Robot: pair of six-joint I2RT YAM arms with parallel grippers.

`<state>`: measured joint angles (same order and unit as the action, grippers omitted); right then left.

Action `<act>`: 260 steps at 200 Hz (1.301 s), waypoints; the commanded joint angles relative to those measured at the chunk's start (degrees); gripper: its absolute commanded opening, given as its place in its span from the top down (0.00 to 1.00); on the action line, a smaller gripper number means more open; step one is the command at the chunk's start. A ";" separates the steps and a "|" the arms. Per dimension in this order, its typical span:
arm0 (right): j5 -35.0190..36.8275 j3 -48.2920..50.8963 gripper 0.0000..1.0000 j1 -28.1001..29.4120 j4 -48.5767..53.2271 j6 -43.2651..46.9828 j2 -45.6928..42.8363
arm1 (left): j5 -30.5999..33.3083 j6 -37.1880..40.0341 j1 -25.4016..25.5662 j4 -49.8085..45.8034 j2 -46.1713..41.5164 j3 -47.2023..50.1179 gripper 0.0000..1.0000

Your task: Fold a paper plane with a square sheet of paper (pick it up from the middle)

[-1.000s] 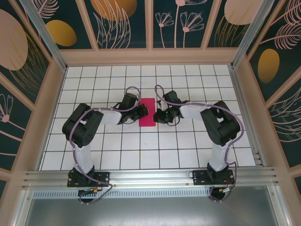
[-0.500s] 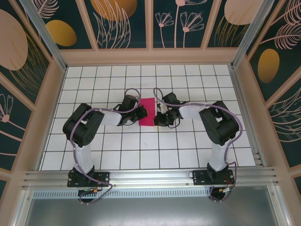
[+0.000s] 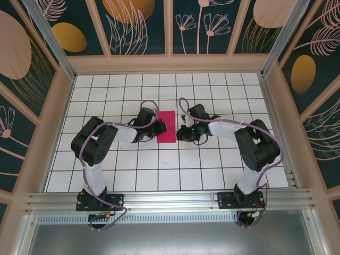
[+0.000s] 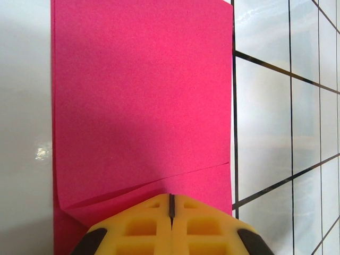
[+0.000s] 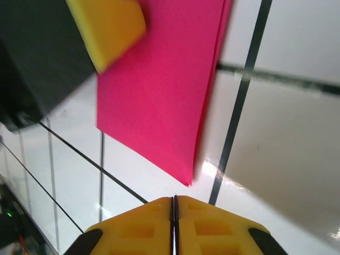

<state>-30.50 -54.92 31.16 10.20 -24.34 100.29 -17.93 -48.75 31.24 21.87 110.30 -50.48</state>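
Magenta-pink, plain and folded into a narrow rectangle, the sheet of paper lies flat about the middle of the white gridded table in the top view. Its long edges run from the near edge toward the far edge. The left gripper meets the sheet's left long edge. The right gripper sits just beside the right long edge, toward the sheet's near corner. From this height I cannot tell how far either pair of fingers is parted.

In the left wrist view, the sheet of paper spreads out ahead of the left gripper, and its near edge passes under the yellow fingertips. The jaws are pressed together with only a thin seam between them. I cannot tell whether any paper is caught in that seam. A shallow slanted line crosses the sheet just ahead of the tips, either a crease or a layer's edge.

In the right wrist view, the right gripper has its jaws slightly open with nothing between them. The sheet of paper lies just ahead, its nearest corner stopping short of the tips, apart from them. Its right edge shows two layers. One yellow fingertip of the other arm rests over the sheet's far left part.
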 commanded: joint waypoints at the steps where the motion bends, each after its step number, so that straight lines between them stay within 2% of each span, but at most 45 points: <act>1: 3.44 -0.44 0.82 -2.30 -5.58 -4.55 -0.99 | -0.85 -0.02 -0.20 -1.56 -0.77 -0.76 0.89; 25: 4.77 -3.04 0.74 -2.92 -8.48 -6.54 1.16 | -1.33 -1.71 -0.15 0.33 -4.09 -0.79 0.77; 51: 3.76 -5.74 0.68 -3.23 -10.59 -7.12 4.61 | 2.81 -3.57 -0.15 0.98 -8.07 1.49 0.67; 97: -2.37 -8.53 0.63 -3.16 -10.82 -4.60 9.91 | 6.42 -7.07 -0.16 3.73 -11.25 7.57 0.63; 127: -5.72 -8.45 0.59 -3.12 -11.89 -3.31 10.80 | 3.27 -9.20 -0.18 7.11 -9.60 8.60 0.63; 163: -6.06 -7.84 0.57 -3.10 -12.92 -3.52 10.80 | 1.20 -10.40 -0.13 8.63 -7.50 8.12 0.64; 181: -5.77 -8.10 0.63 -3.12 -12.48 -3.74 11.52 | 0.64 -10.39 -0.16 8.55 -7.05 7.63 0.65; 199: -5.05 -8.05 0.78 -3.21 -12.30 -4.21 11.87 | 0.46 -10.47 -0.15 8.45 -6.77 7.65 0.65; 214: -4.27 -7.76 0.86 -3.42 -12.44 -4.86 11.91 | 0.27 -10.49 -0.21 8.36 -6.55 7.50 0.65; 260: -3.70 -5.26 0.91 -3.96 -14.96 -7.68 11.39 | -1.68 -11.32 -0.13 10.06 -5.24 7.11 0.65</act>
<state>-34.61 -61.73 27.75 -1.89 -30.26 111.44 -17.65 -58.87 31.24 29.19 103.53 -42.02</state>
